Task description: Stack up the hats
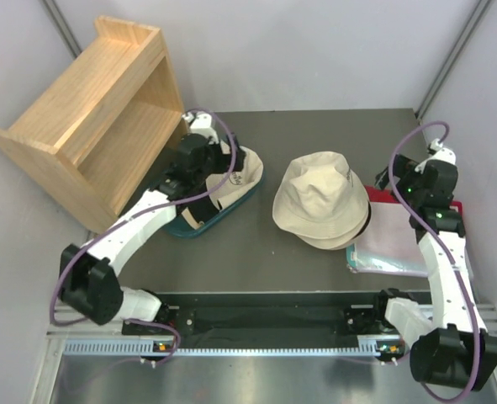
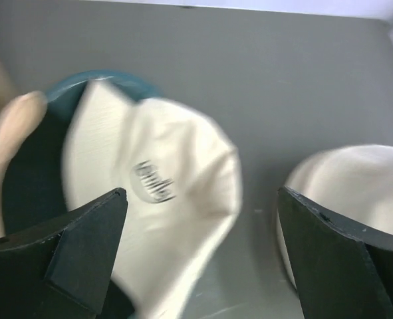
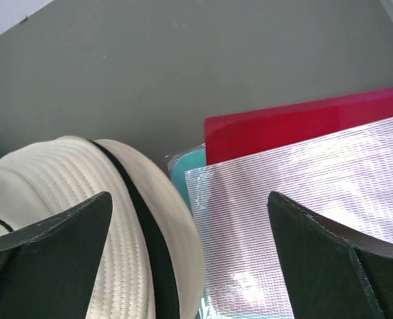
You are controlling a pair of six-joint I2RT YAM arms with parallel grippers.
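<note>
A pile of cream hats (image 1: 319, 202) lies in the middle of the table, a black edge showing between the brims. Another cream hat (image 1: 235, 172) with a small logo lies in the teal tub (image 1: 189, 227) at the left. My left gripper (image 1: 204, 168) hovers over that tub, open and holding nothing. The left wrist view shows the logo hat (image 2: 163, 193) between and below the open gripper (image 2: 199, 246), with the pile (image 2: 356, 179) at the right. My right gripper (image 1: 397, 181) stands open beside the pile's right brim (image 3: 83, 219), its jaws (image 3: 189, 246) holding nothing.
A wooden shelf unit (image 1: 88, 109) lies tilted at the back left, close to the tub. Flat folders lie at the right: a red one (image 3: 302, 126), a teal one (image 3: 186, 176) and a clear mesh pouch (image 3: 296, 219) on top.
</note>
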